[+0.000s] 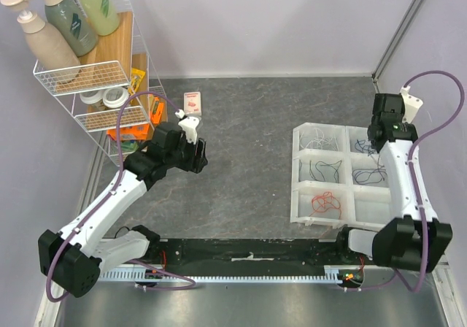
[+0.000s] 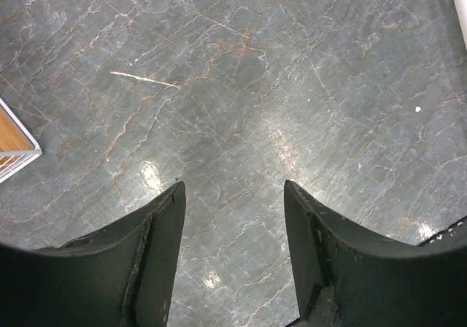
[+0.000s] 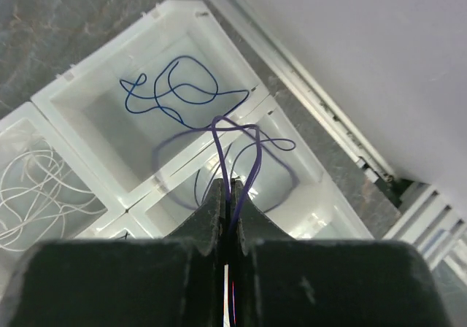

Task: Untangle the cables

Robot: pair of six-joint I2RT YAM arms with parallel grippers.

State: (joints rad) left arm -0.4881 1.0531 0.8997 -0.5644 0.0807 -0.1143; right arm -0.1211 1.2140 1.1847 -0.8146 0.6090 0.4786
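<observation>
My right hand [image 3: 230, 188] is clenched on the thin purple cable [image 3: 252, 133], which I hold just above the far-right cells of the white plastic divided tray [image 3: 95, 86]. Its loops hang over the divider, right beside the thin dark blue cable [image 3: 175, 86] coiled in its own cell. That closeness is my main worry. I cannot tell whether the two strands merely pass each other or are hooked, and if they are hooked, any pull would drag the blue one out with it. The strand is also slippery-thin and could slide out from between my fingertips, or settle across the wall into two cells at once. The looping white cables [image 3: 36, 188] lie in the cell to the left, and the orange-red cable [image 1: 326, 203] sits in the tray's near-left cell, both apart from my grip. My left hand [image 2: 233, 195] is released, holding nothing over the bare grey marbled tabletop [image 2: 255, 64], well left of the tray and too distant to steady anything. The white wire rack [image 1: 95, 71] stands farther left again.
</observation>
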